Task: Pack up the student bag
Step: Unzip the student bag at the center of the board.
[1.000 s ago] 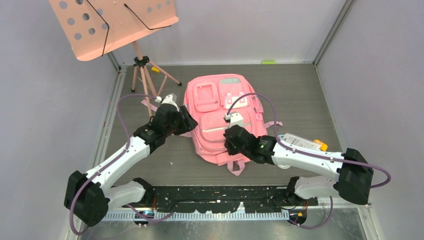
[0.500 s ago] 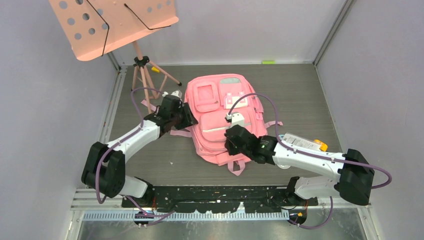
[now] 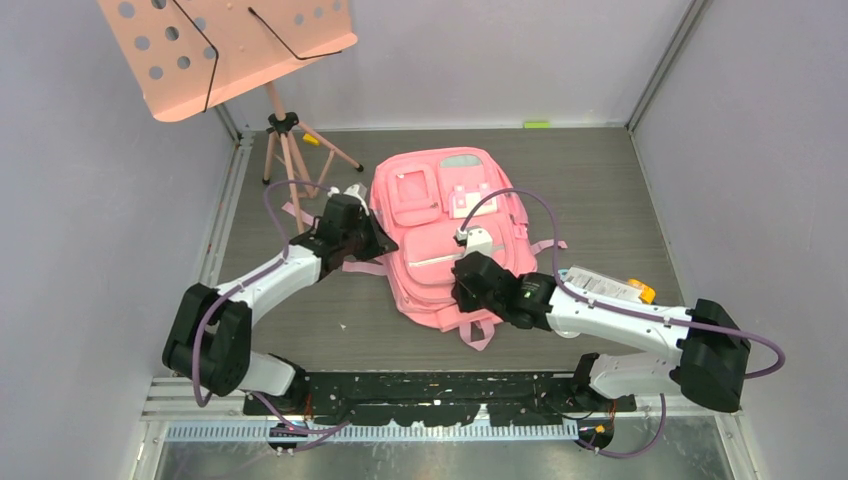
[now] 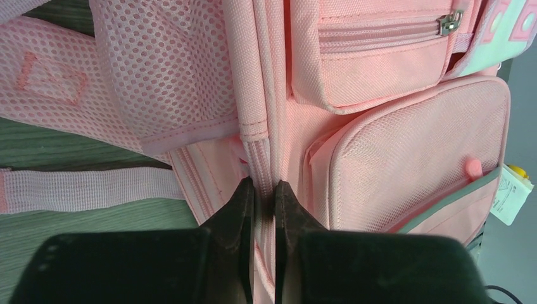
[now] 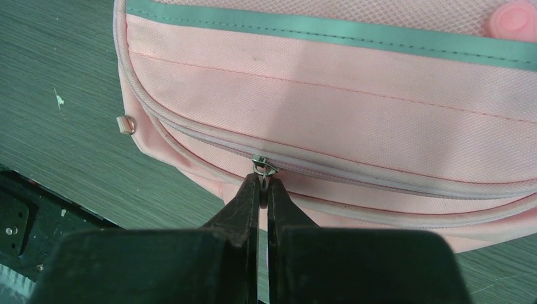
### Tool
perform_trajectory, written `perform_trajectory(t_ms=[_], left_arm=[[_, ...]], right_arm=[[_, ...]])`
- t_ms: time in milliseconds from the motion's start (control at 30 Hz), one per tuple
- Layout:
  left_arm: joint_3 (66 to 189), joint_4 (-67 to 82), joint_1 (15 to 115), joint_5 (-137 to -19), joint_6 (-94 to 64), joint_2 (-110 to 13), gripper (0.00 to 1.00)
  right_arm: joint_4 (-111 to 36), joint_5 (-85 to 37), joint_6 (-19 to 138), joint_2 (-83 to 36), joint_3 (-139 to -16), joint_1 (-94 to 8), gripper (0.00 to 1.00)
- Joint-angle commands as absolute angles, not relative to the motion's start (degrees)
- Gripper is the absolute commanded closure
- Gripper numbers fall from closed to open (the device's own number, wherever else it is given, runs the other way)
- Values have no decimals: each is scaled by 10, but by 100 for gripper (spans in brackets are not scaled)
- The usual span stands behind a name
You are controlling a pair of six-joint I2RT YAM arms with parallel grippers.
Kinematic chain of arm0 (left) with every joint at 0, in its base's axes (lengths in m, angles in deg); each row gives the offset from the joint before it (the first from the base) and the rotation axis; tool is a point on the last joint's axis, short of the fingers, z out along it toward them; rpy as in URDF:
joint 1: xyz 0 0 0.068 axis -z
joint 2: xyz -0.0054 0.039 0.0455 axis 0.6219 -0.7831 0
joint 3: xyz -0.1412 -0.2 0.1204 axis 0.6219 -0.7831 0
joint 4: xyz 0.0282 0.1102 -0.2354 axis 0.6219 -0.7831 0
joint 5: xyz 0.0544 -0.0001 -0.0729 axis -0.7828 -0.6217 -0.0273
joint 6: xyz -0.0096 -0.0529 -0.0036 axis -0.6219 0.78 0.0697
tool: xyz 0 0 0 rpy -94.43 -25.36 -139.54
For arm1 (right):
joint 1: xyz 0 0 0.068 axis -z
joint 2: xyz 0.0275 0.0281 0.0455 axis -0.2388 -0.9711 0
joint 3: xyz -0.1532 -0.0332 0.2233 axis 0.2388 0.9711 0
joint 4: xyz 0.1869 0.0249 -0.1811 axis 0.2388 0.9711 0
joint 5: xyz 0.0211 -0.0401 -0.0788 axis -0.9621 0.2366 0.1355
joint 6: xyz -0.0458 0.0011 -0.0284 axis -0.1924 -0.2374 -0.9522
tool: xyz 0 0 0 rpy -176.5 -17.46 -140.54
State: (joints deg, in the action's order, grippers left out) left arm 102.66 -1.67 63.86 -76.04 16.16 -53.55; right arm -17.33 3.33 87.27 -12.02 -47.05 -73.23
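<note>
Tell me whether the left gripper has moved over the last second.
Yes. The left gripper has edged away from the base rail and closed on a side seam of the student bag.

i see the pink backpack (image 3: 420, 240) lying flat on the table (image 3: 600, 200), front pockets up, straps trailing at its sides.

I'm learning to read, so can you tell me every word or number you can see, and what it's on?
No text here can be read.
White packet beside the bag: printed lines on its label, too small and blurred to read.
Pale patches on the bag: only shapes, no letters to make out.
Zip pull: plain metal, no mark shows.
</note>
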Motion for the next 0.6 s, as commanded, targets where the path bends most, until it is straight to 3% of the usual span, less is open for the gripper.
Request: perform_trajectory(t_ms=[0,567], left_arm=[[1007,41,662,-771,191,-496,100],[938,40,678,-805,236,-379,100]], right_arm=[[-191,36,903,-136,-495,-754,100],[-254,31,934,-302,-651,-801,100]])
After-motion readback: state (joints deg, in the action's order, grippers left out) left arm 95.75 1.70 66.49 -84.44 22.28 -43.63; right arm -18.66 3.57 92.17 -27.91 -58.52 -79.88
